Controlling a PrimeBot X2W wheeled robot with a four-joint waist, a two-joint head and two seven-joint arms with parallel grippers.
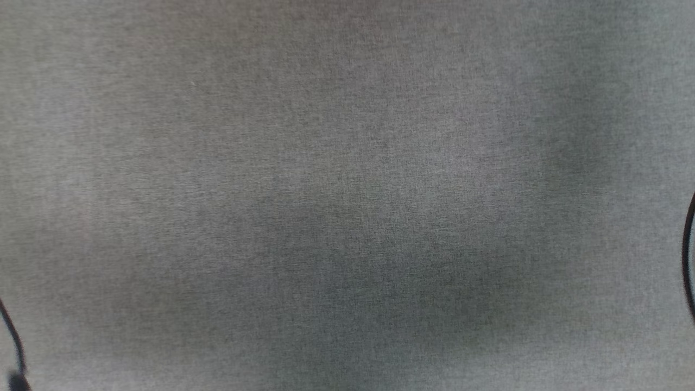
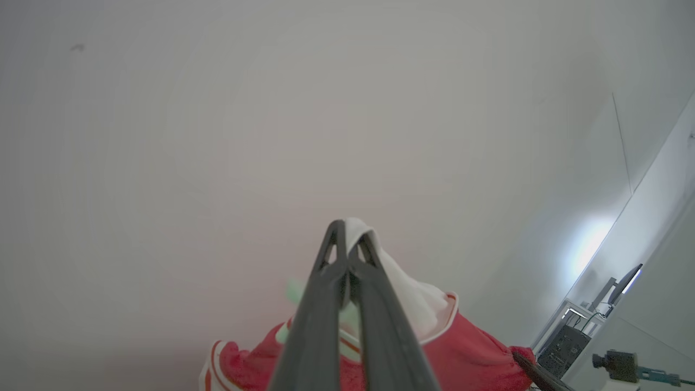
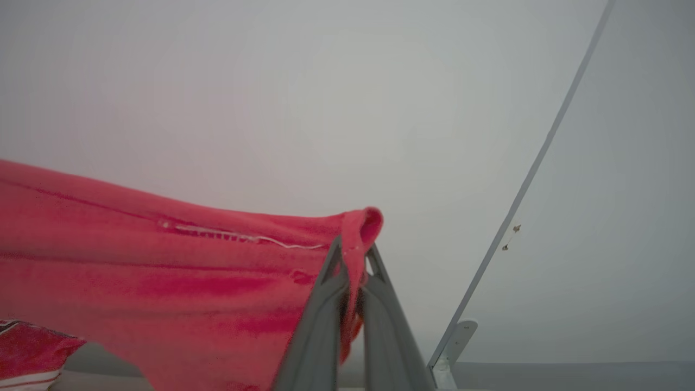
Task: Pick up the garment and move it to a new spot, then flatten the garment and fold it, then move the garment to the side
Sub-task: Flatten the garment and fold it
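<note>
- Pinching the white sleeve end point(image 2: 412, 293) of the garment point(image 2: 472, 353), my left end effector point(image 2: 352, 234) has its two dark fingers pressed together at the lower centre of the left wrist view. A tuft of white cloth pokes out past the tips.
- My right end effector point(image 3: 354, 254) is also pressed together, on a fold of red cloth at the lower centre of the right wrist view. The fold curls over the fingertips.
- From that pinch the garment point(image 3: 163, 282) runs as a broad red sheet to the left edge of the frame, lifted and hanging. A scrap of striped trim point(image 3: 27, 353) shows in the lower left corner.
- Below me, the head view looks onto a grey woven tabletop point(image 1: 347, 163), with thin dark cables at the lower left point(image 1: 13, 336) and at the right edge point(image 1: 688, 255).
- I judge this to be the carrying step, with the shirt aloft and not yet laid down.
- The shirt should handle as light, limp and a little stretchy. It will sag between my two holds and bunch wherever it first touches down.
- Neither hold grips much cloth, so a sharp tug could slip it free.
- For flattening, matched points such as both shoulders or both hem corners would serve better. I cannot tell which edge my right side holds.
</note>
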